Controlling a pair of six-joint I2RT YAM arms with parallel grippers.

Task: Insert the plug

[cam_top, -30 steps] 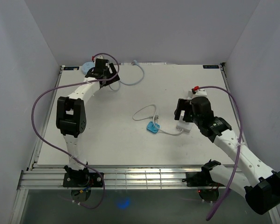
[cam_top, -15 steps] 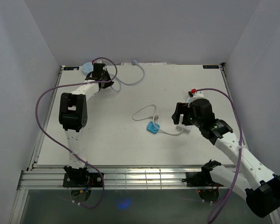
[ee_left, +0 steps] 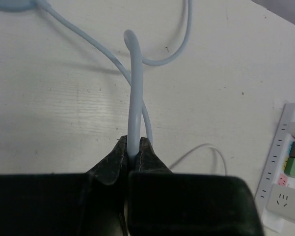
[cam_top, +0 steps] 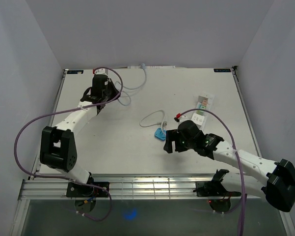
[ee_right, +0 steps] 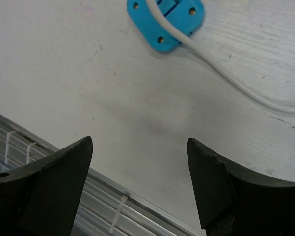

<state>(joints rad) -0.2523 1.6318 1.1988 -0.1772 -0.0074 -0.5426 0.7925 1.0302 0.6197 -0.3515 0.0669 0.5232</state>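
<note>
From above, your left gripper (cam_top: 104,96) sits over the back left part of the table (cam_top: 226,142), with a pale blue cable (cam_top: 132,88) looping beside it and running to the back edge. The cable's end there is a small plug. The power strip (cam_top: 200,112) lies well apart from it on the right half of the table. Your right gripper (cam_top: 168,146) is low near the front edge, just beside a blue clip (cam_top: 160,133) that holds a thin white cord (cam_top: 148,118). In the left wrist view, your left gripper (ee_left: 133,153) has its fingers pinched tight on the pale blue cable (ee_left: 134,98), which rises straight out from between them and bends over at the top. One end of the power strip (ee_left: 283,189) shows at the right edge, and the white cord (ee_left: 206,147) curves between it and the fingers. In the right wrist view, your right gripper (ee_right: 137,169) has its fingers spread wide and holds nothing. They hang over bare table (ee_right: 88,88), with the blue clip (ee_right: 164,19) and the white cord (ee_right: 235,83) lying ahead of them, untouched.
</note>
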